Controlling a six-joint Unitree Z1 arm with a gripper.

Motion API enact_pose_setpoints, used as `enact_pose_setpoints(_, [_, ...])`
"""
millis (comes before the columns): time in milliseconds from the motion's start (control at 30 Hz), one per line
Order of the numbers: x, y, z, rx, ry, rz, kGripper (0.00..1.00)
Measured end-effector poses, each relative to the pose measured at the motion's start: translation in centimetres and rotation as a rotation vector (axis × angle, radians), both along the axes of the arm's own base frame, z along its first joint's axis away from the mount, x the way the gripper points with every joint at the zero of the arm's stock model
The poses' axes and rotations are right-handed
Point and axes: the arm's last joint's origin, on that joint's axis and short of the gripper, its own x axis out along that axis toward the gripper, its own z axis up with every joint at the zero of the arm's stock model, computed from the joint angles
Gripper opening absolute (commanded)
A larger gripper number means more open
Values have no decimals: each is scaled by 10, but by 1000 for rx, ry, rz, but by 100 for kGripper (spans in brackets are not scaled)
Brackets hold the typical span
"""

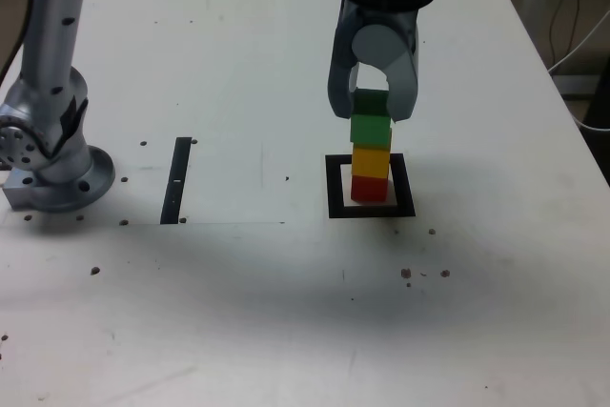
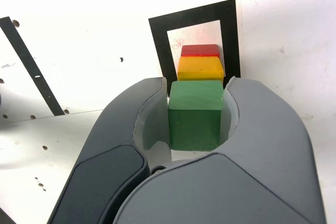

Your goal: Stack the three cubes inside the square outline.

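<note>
Closest to the wrist camera, the gripper has its two grey jaws on either side of the green cube; the right-hand one seems to touch the cube's side while a sliver of gap shows on the other, so whether it is clamped or just let go I cannot tell. The green cube is over the yellow cube, which sits on the red cube, and the exterior view shows the three as a column standing inside the square outline on the white table, toward the outline's near side. Whether the stack is finished is just as unclear, so the risk now is in setting the green cube down or in leaving it. If the jaws part unevenly, or one pad sticks to the green cube, the cube could be dragged sideways and tip off. If the arm rises before the jaws are clear, it may lift the green cube or pull the column over. In the wrist view the cubes look slightly stepped, not perfectly flush, so a small nudge could matter; that may only be the camera angle. Farther off, a thin black strip lies flat near the arm's base, well apart from the stack. No brand, label or readable writing shows anywhere.
</note>
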Motion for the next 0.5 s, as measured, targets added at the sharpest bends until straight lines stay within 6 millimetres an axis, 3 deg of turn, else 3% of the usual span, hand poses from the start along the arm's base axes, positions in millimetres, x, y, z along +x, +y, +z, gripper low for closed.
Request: enact_pose_setpoints(500, [3,3,-9,0,20,-6,33])
